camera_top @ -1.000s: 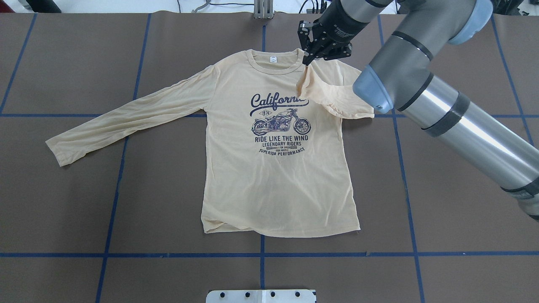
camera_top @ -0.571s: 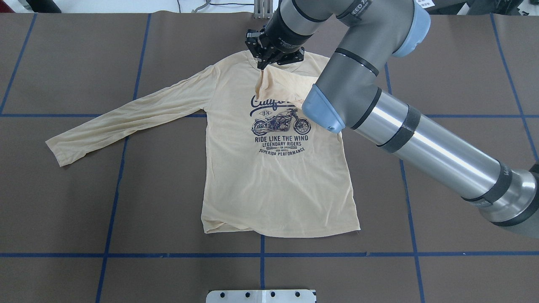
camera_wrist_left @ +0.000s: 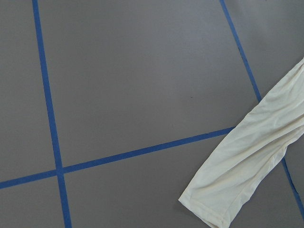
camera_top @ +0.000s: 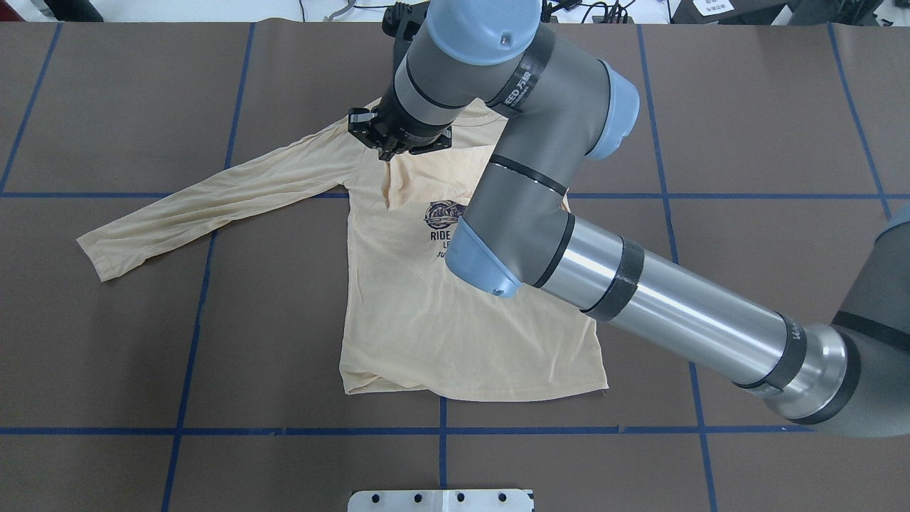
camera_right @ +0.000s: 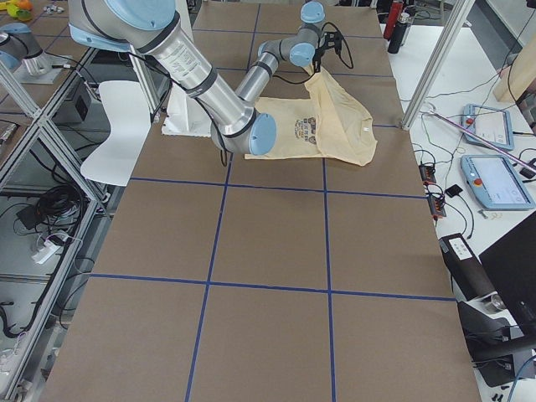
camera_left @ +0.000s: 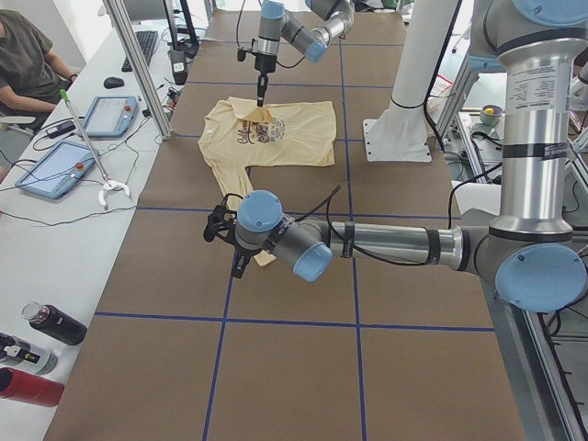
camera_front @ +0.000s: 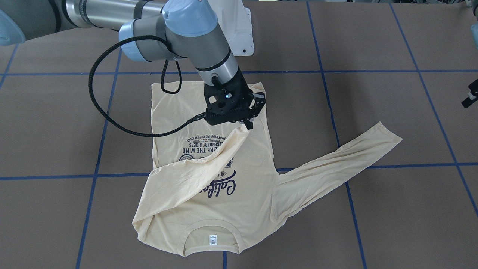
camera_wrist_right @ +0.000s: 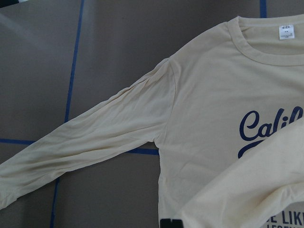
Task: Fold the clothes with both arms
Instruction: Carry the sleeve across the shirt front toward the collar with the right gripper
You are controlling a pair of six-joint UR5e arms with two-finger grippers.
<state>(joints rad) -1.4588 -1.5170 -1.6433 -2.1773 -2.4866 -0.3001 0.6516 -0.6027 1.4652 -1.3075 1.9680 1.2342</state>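
Front-facing view: the desk (camera_front: 373, 37) is covered in brown sheeting marked into squares by blue tape. The pale yellow T-shirt (camera_front: 257, 149) lies print up at its middle, collar and white neck label (camera_front: 213, 239) toward the operators' edge. The right gripper (camera_front: 248, 123) is clenched on the cuff of the right sleeve (camera_front: 194, 175), which is lifted and drawn slantwise across the print. The left sleeve (camera_front: 336, 164) lies flat on the desk, stretched out toward the robot's left end. The left gripper (camera_front: 469, 98) just shows at that end; it is released.

Overhead view: the right arm (camera_top: 640, 299) reaches across the shirt and hides much of the print.

Left side view: a person (camera_left: 28, 55) sits at a white side desk (camera_left: 37, 239) with two control tablets (camera_left: 57, 168) and bottles (camera_left: 55, 323).

Right side view: the white pedestal base (camera_right: 188, 117) stands at the robot's edge.

Left wrist view: brown sheeting, blue tape and the left cuff.

Right wrist view: collar, left shoulder and "Cali" lettering
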